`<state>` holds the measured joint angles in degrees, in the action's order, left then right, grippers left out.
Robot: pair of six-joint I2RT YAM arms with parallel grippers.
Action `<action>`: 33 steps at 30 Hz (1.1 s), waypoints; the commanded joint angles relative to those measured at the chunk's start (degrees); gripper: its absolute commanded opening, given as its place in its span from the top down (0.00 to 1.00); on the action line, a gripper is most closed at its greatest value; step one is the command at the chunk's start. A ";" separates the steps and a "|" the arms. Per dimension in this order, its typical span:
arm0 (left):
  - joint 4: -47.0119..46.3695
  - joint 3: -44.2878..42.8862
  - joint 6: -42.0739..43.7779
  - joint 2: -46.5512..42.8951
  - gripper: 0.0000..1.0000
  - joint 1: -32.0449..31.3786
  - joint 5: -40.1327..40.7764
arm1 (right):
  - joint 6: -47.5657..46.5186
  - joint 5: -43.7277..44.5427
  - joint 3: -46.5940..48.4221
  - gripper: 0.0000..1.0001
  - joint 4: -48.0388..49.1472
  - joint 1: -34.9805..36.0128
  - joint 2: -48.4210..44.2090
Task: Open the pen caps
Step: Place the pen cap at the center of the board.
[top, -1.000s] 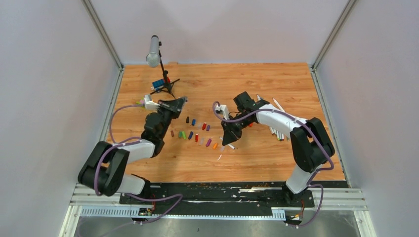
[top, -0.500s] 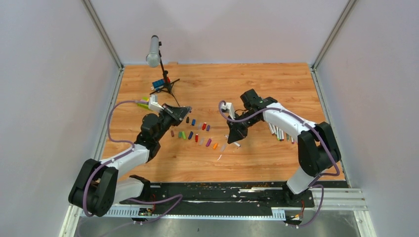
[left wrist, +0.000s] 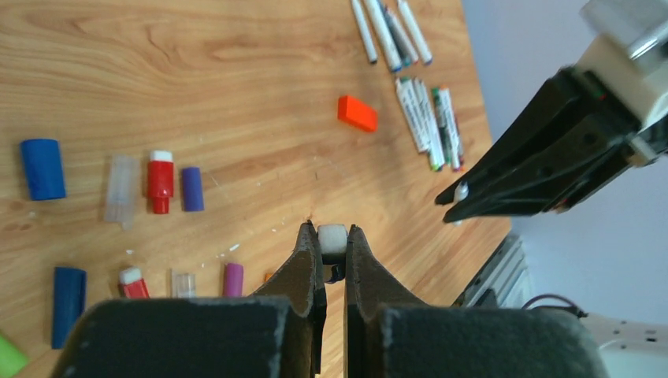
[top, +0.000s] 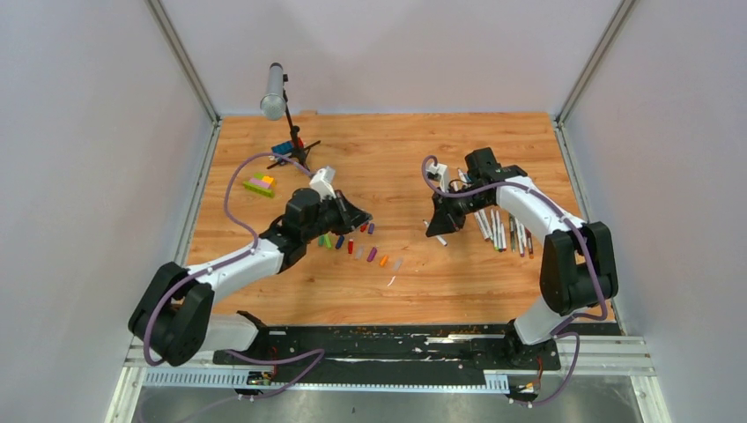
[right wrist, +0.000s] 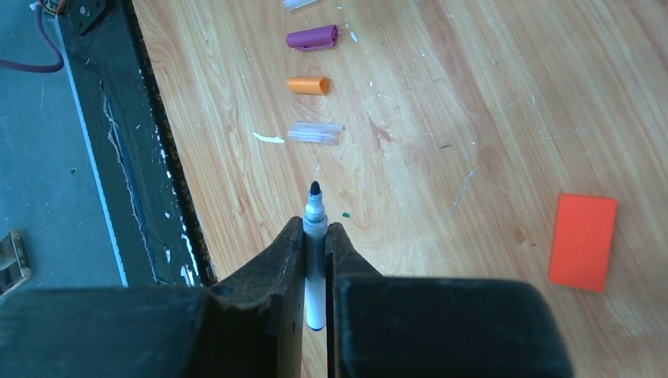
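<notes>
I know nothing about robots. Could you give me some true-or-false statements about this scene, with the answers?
1. The right gripper is shut on a pen whose tip is bare. True.
2. The left gripper is open and empty. False: it is shut on a small cap.
3. The orange-red block lies flat, touching no pen. True.
4. The loose pens lie on the left gripper's side. False: they lie on the right gripper's side.
</notes>
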<state>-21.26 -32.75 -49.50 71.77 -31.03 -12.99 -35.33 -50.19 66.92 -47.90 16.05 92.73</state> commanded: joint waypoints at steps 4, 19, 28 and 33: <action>14.13 -11.50 10.80 9.19 0.97 -5.78 4.60 | -1.68 -3.41 1.40 1.00 -0.05 -2.06 -2.64; 32.97 -31.62 20.71 27.09 0.94 -11.91 12.85 | -1.71 -4.07 1.20 1.00 0.00 -3.56 -2.79; 40.01 -38.54 23.71 33.80 0.91 -13.20 17.39 | -1.77 -4.19 1.14 1.00 -0.04 -3.82 -2.64; 41.91 -40.65 24.41 35.72 0.87 -13.49 19.35 | -1.91 -4.21 1.20 1.00 -0.15 -3.97 -2.42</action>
<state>17.93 -70.24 -27.24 106.50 -44.01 3.51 -35.33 -52.07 66.92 -47.99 12.56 92.44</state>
